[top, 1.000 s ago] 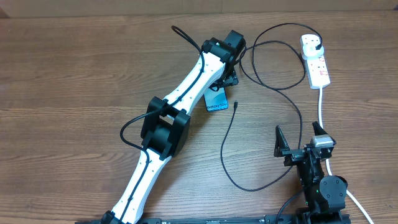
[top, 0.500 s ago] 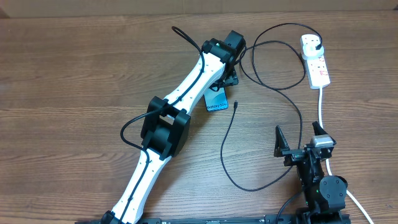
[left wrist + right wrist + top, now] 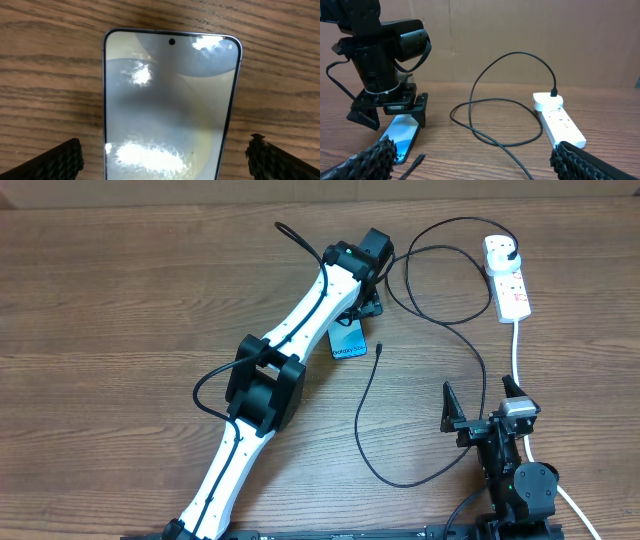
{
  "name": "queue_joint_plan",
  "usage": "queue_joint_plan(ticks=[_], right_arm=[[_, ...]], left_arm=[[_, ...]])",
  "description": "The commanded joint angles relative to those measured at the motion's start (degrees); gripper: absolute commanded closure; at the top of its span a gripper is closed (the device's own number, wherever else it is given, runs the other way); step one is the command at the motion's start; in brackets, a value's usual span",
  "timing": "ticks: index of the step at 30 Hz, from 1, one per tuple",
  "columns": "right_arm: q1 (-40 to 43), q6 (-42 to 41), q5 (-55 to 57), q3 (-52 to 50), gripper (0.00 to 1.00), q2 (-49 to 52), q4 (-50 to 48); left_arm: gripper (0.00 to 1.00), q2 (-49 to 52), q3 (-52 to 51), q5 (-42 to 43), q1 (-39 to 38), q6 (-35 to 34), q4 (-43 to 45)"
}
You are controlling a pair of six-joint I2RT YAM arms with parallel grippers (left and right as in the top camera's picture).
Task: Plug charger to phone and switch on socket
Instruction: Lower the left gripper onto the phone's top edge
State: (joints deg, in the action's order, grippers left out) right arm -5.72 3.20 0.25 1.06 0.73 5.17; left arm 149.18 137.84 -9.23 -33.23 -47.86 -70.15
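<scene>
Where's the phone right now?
In the overhead view the phone lies flat mid-table, under the open left gripper, with the charger's tip just right of it.

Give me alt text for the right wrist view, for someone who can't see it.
The left claw hangs open over the phone, which lies flat on a wooden table. The black charger loops from the white socket at right, its free tip beside the phone, not plugged in.

Light is even and fairly bright from above, with faint shadows. In the left wrist view, white glare patches wash the slightly blurred phone (image 3: 170,100) screen.
</scene>
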Motion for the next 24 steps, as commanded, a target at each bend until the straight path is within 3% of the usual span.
queue_joint_plan(ticks=[1, 24], right_arm=[[-0.33, 0.04, 0.13, -0.61, 0.00, -0.57, -0.33], [-0.33, 0.04, 0.13, -0.61, 0.00, -0.57, -0.33]], left_arm=[[0.00, 1.46, -2.43, 0.37, 0.31, 0.09, 1.31], [0.00, 1.46, -4.52, 2.86, 0.26, 0.07, -1.62]])
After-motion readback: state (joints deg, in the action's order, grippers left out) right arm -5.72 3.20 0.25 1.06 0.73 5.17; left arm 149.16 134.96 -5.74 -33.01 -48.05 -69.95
